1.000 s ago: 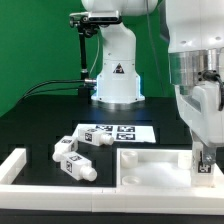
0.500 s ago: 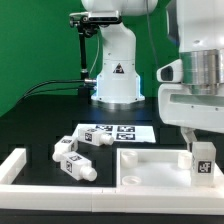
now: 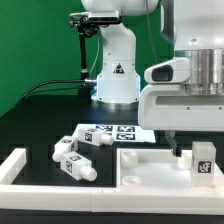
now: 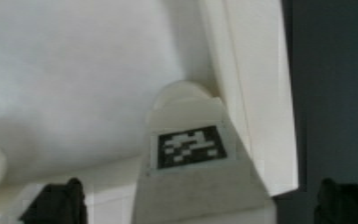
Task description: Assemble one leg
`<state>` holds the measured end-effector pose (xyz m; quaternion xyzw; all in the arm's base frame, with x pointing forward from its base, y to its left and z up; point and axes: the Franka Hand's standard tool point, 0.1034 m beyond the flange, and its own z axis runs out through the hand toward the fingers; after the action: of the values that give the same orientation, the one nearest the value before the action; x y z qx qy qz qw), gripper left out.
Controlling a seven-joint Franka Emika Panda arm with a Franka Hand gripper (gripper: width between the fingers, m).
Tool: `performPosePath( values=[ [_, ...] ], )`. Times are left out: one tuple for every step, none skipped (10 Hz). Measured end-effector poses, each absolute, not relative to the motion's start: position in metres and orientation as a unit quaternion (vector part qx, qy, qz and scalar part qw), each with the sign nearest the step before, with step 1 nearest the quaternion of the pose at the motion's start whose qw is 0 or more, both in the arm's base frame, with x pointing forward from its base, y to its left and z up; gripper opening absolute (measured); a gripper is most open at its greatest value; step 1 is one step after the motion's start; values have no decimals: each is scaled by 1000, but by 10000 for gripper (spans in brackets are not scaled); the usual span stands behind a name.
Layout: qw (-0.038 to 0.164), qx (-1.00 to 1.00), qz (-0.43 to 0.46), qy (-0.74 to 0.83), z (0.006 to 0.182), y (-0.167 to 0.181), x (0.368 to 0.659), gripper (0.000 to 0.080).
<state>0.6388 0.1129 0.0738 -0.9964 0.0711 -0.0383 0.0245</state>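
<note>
A leg (image 3: pixel 203 158), a short white peg with a black-and-white tag, stands upright in the near right corner of the flat white tabletop (image 3: pixel 145 168). My gripper (image 3: pixel 201 152) hangs right over it with the leg between the jaws. One dark finger (image 3: pixel 178 151) stands apart from the leg, on the exterior view's left. In the wrist view the leg (image 4: pixel 197 150) runs up between the two fingertips of the gripper (image 4: pixel 197 205), with a gap on each side. The gripper is open and holds nothing.
Loose legs (image 3: pixel 92 138) (image 3: pixel 70 158) lie on the black table left of the tabletop. The marker board (image 3: pixel 128 131) lies behind them. A white L-shaped rail (image 3: pixel 14 166) sits at the front left. The robot base (image 3: pixel 115 80) stands at the back.
My wrist has turned about the vertical axis over the leg. The visible finger has moved toward the exterior view's left, away from the leg. The leg stays upright in the corner.
</note>
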Motion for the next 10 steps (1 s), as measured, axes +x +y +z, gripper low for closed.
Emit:
performPosePath(
  values=[
    [15, -999, -33, 12, 72, 114, 636, 649],
    [16, -999, -33, 20, 72, 113, 636, 649],
    [16, -999, -33, 35, 72, 113, 636, 524],
    [18, -997, -32, 63, 72, 113, 636, 388],
    [19, -994, -31, 104, 72, 113, 636, 388],
    [20, -992, -31, 121, 71, 113, 636, 285],
    [21, -987, -30, 155, 71, 113, 636, 285],
    [22, -981, -30, 188, 71, 114, 636, 285],
    [26, -957, -31, 287, 71, 114, 637, 285],
    [28, -928, -30, 371, 71, 115, 637, 285]
  ],
)
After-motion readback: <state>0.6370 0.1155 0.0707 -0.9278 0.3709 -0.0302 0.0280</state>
